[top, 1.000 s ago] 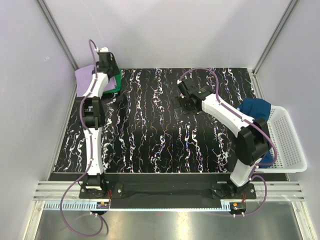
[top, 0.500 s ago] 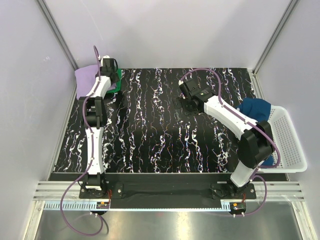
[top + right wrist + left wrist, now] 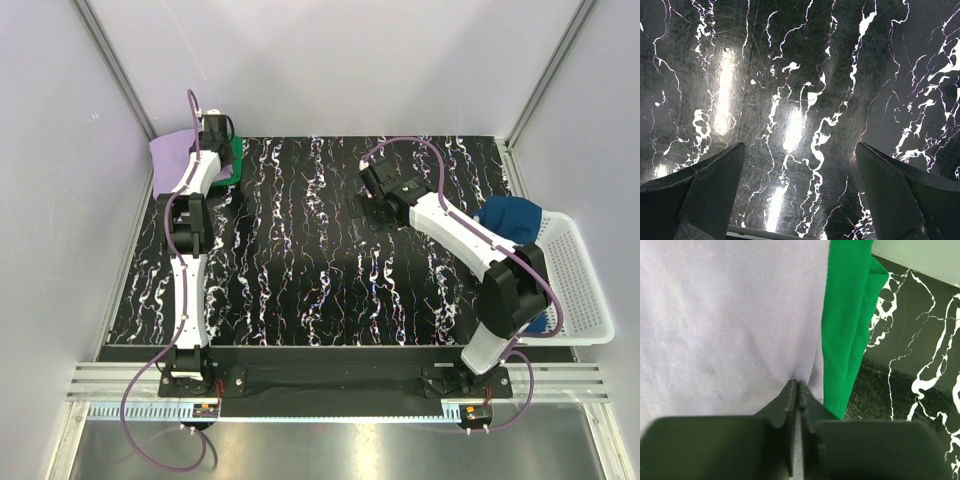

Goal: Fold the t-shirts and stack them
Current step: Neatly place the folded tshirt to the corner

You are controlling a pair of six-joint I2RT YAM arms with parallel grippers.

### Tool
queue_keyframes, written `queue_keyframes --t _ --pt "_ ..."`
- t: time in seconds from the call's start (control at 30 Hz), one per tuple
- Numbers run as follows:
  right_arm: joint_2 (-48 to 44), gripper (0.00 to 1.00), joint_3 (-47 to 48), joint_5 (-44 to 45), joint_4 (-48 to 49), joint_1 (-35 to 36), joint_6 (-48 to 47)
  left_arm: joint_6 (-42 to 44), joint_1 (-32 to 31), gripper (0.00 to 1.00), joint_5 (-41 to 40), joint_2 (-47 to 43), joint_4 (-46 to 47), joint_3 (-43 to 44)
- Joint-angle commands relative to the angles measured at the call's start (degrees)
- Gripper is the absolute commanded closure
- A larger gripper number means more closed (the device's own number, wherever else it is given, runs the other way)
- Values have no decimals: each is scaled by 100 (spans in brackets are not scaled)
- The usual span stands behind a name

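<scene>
1 lavender shirt [image 3: 730, 315] is pinched by left jaws; right jaws gape.

A white plastic mesh basket [image 3: 578, 290] sits at the 3 o'clock edge of the black, white-veined counter [image 3: 300, 270].

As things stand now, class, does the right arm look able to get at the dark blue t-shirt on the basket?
Probably yes. The right gripper is open over the mat, and the dark blue t-shirt lies uncovered on the white basket beside that arm, nothing between them.
</scene>
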Motion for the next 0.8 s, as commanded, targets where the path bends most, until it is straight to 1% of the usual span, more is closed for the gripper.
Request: queue_keyframes --t 0.0,0.2,0.4,0.47,0.53,0.57,0.6,0.63,0.7,0.73,0.77 --pt "-336 0 3 138 89 32 98 277 -96 100 174 -240 143 259" --pt "-547 0 -181 121 150 32 186 735 -344 100 -89 -838 363 -338" --pt "-688 0 -269 103 141 32 221 797 -476 100 -265 -1305 425 -848" --pt "-802 0 -366 129 150 32 204 797 -484 100 -265 -1261 338 -850" --pt "-890 0 -453 147 159 40 221 771 -484 99 -265 -1147 188 -675" --pt "-916 0 -480 147 150 32 221 753 -484 96 -291 -1094 13 -613" --pt "-943 0 -498 155 142 32 212 744 -484 84 -300 -1103 -6 -621" --pt "-943 0 -524 147 124 32 212 736 -484 75 -300 -1155 -15 -656" --pt "-960 0 -559 156 63 32 195 631 -484 49 -449 -1356 -32 -796" --pt "-978 0 -577 164 54 23 195 604 -484 44 -476 -1427 -32 -840" --pt "-995 0 -586 156 36 32 195 560 -484 41 -459 -1506 -85 -867"
